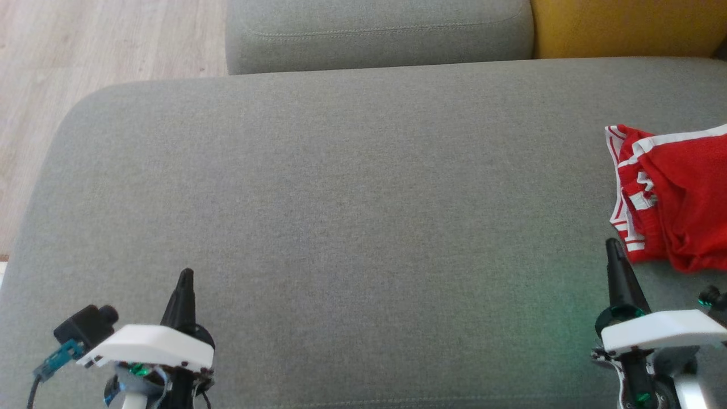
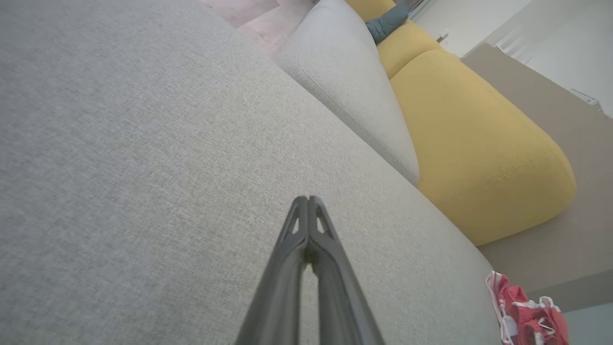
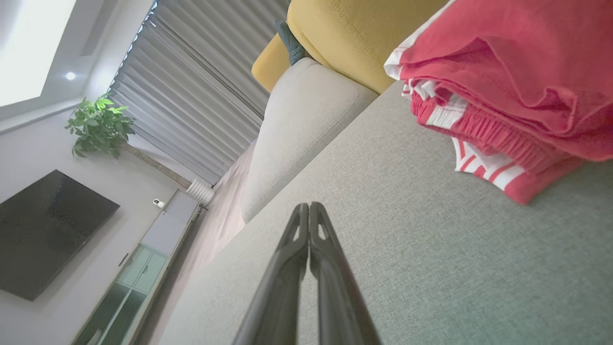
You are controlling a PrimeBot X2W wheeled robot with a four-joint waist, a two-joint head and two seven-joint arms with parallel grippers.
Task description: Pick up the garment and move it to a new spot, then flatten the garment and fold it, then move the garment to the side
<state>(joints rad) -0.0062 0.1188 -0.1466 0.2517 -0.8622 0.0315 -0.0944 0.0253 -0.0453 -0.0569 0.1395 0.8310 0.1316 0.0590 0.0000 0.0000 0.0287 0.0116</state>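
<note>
Two grippers low over a grey seat cushion [image 1: 341, 187] in head view. At lower left, left gripper [image 1: 185, 276], jaws pressed together, pinching nothing, well apart from the red garment [image 1: 684, 193]. At lower right, right gripper [image 1: 612, 245], jaws likewise pressed together and empty, tip just beside the garment's near-left corner, contact not clear. Garment red with white stripes, bunched in rough layers on the cushion at the right edge of head view, partly cut off by the frame. In left wrist view, fingers tight together over bare grey fabric, garment [image 2: 527, 311] small in the bottom right corner, well off to the right of the tips. In right wrist view, fingertips closed over grey fabric, garment [image 3: 503, 62] up and to the right of them, near but apart, ribbed band and white-striped hem on show. Behind the seat, grey back cushion [image 1: 375, 34], with yellow cushion [image 1: 625, 25] beside it on the right. At upper left, pale wooden floor [image 1: 85, 51]. Also in right wrist view: dark TV screen [image 3: 48, 230] on the wall, leafy plant [image 3: 98, 127], grey pleated curtains [image 3: 191, 96].
</note>
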